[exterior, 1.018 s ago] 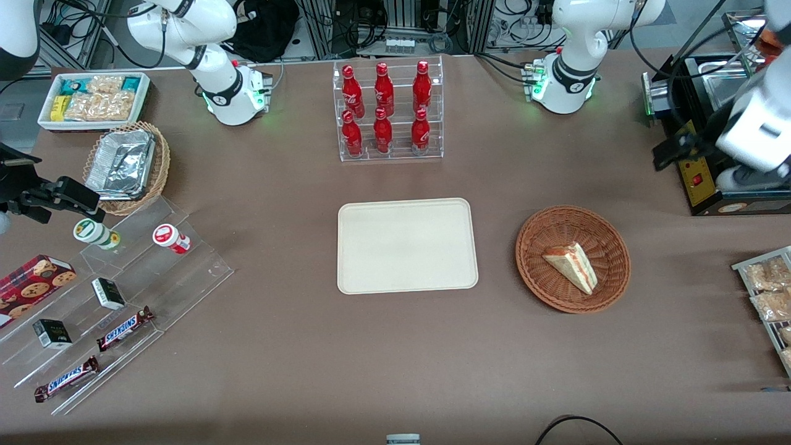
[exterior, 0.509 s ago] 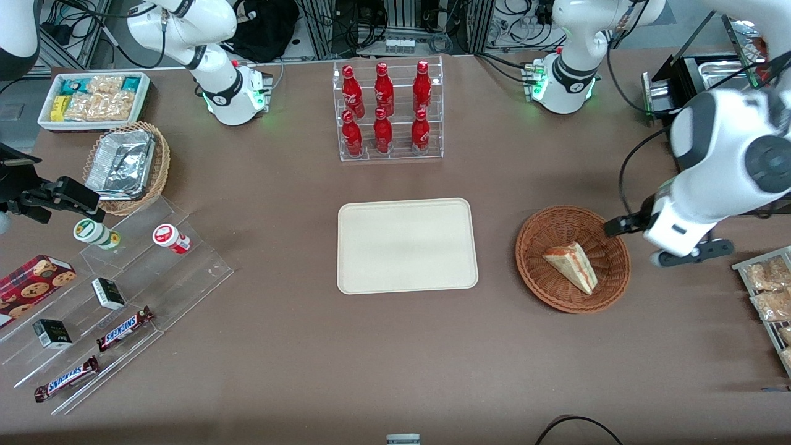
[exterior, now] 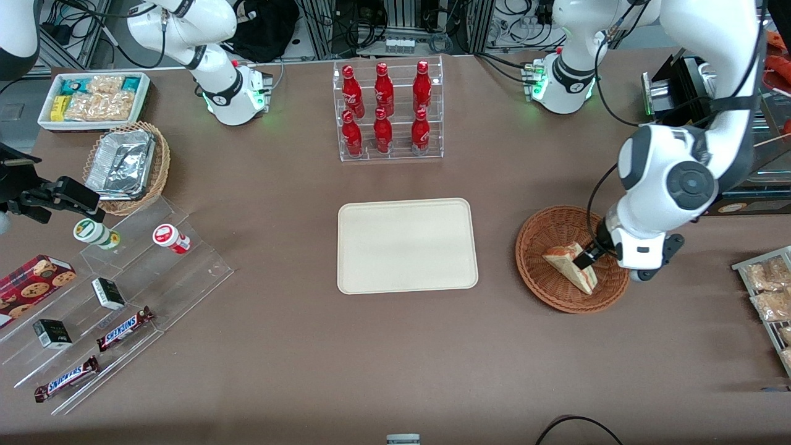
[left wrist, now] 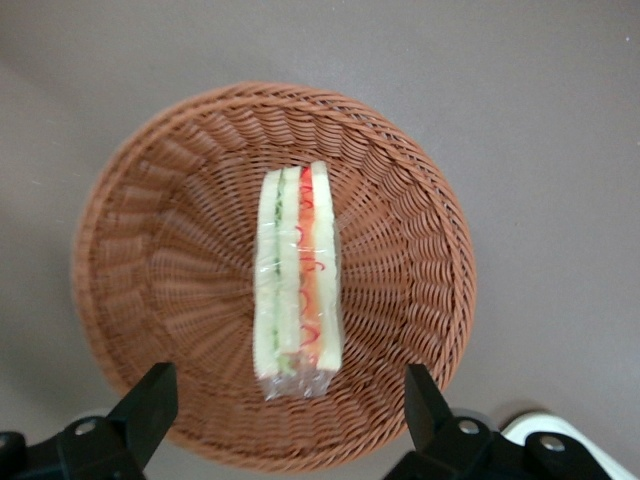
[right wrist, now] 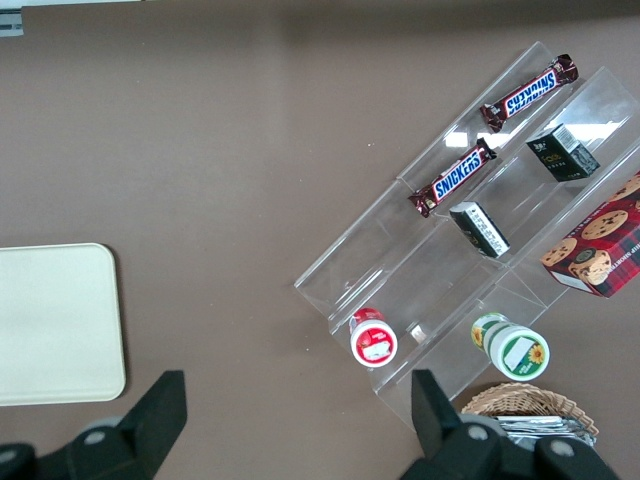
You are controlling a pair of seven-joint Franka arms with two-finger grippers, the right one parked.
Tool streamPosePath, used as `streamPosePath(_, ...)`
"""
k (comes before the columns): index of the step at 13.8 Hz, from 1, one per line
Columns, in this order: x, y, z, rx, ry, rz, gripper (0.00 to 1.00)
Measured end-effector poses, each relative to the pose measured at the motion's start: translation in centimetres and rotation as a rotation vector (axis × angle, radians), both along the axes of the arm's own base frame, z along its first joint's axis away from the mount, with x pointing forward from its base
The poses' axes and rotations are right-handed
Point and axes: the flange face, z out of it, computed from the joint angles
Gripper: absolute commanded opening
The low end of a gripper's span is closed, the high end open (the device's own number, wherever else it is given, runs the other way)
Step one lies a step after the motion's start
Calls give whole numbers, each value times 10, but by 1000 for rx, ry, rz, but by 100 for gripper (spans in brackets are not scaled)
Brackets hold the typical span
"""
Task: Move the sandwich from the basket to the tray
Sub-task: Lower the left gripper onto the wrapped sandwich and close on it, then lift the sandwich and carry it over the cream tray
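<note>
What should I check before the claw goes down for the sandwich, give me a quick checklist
1. Claw open: ok, fingers spread wider than the sandwich.
2. Claw above the target: ok, it hangs over the basket with the sandwich between the finger lines.
3. Sandwich reachable: ok, it lies alone in the basket, wrapped in clear film.
4. Fingers clear of the basket's rim: ok, they hang well inside it.
5. Tray ready: ok, nothing lies on it.
6. Path from basket to tray: ok, only bare table between them.
</note>
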Motion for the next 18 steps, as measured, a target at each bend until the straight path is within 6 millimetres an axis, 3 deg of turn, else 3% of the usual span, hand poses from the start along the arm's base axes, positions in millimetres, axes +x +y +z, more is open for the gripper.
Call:
streamPosePath(6, -15, 0, -63, -7, 39, 31, 100)
streamPosePath(7, -15, 0, -72, -11, 40, 32, 95)
streamPosePath(8, -14, 0, -79, -13, 41, 34, 77)
streamPosePath(10, -14, 0, -90, -17, 45, 38, 16)
streamPosePath(11, -12, -1, -92, -19, 43, 39, 10)
streamPosePath(16, 2, -2, -76, -26, 5, 41, 7)
streamPosePath(18, 11, -3, -50, -18, 14, 40, 7)
